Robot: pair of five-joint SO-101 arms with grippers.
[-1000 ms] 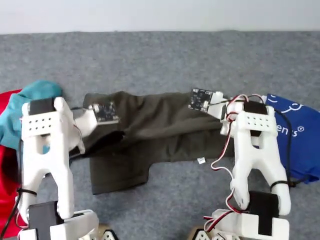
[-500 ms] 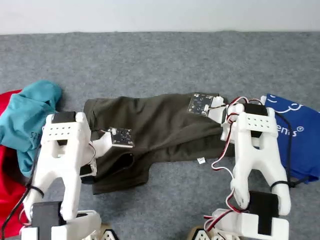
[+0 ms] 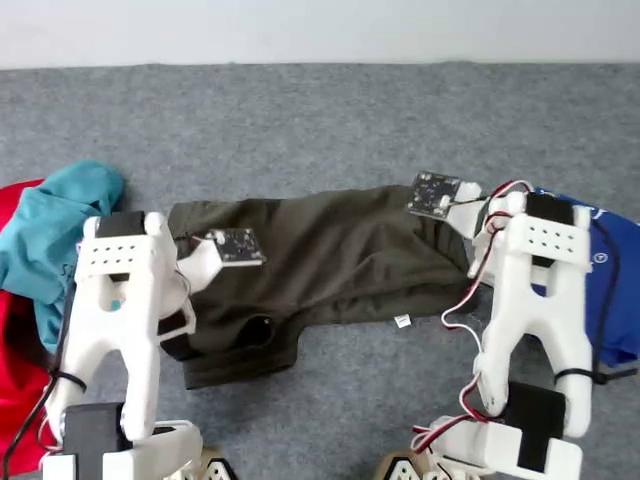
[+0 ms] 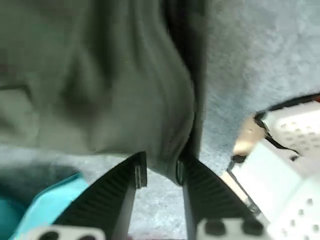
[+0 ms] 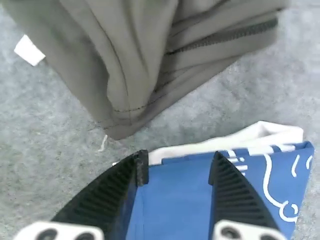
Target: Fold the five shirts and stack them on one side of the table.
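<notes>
Left hand point(image 4: 160, 172) – partly open at olive shirt point(image 3: 330, 250), crumpled

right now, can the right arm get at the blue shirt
Probably yes: the right gripper hangs open just over the blue shirt, nothing between. The olive shirt lies beside it, not on it.

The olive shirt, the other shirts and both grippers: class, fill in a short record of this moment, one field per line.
Surface: grey table cover
Centre: olive shirt, spread out, creased
By the left arm: teal shirt, crumpled, overlapping the red shirt
By the right arm: blue shirt
Left gripper: partly open at an edge of the olive shirt
Right gripper: open, over the blue shirt, beside the olive shirt's hem
</notes>
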